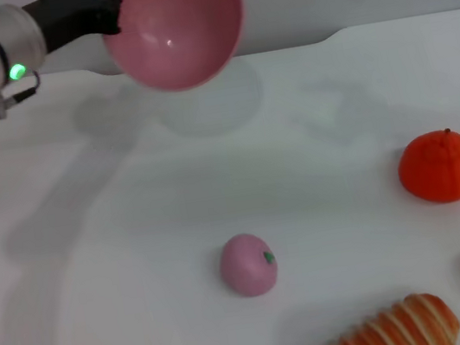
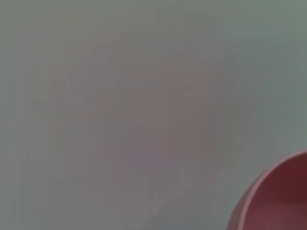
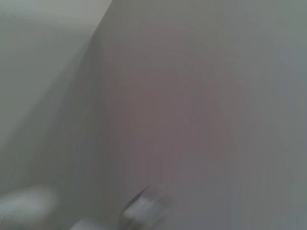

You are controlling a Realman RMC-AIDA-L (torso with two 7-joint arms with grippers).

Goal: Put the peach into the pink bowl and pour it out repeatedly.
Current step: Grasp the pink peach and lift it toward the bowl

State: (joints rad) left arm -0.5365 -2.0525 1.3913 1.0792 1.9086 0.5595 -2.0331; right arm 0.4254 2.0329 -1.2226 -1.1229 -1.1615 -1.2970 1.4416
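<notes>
Pink bowl (image 1: 176, 25), empty, tipped mouth-forward, held aloft at its rim by the left pincer (image 1: 110, 12) over the far desk (image 1: 97, 272); peach (image 1: 248, 264) lying loose on the near desk; advisable: level bowl, lower gently, release only once seated; right pincer only partly seen.

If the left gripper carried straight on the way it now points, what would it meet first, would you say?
The left gripper points across the table's far side, already at the glossy pink plastic bowl, held tilted. Beyond that, only bare white table shows, though depth is unclear.
</notes>
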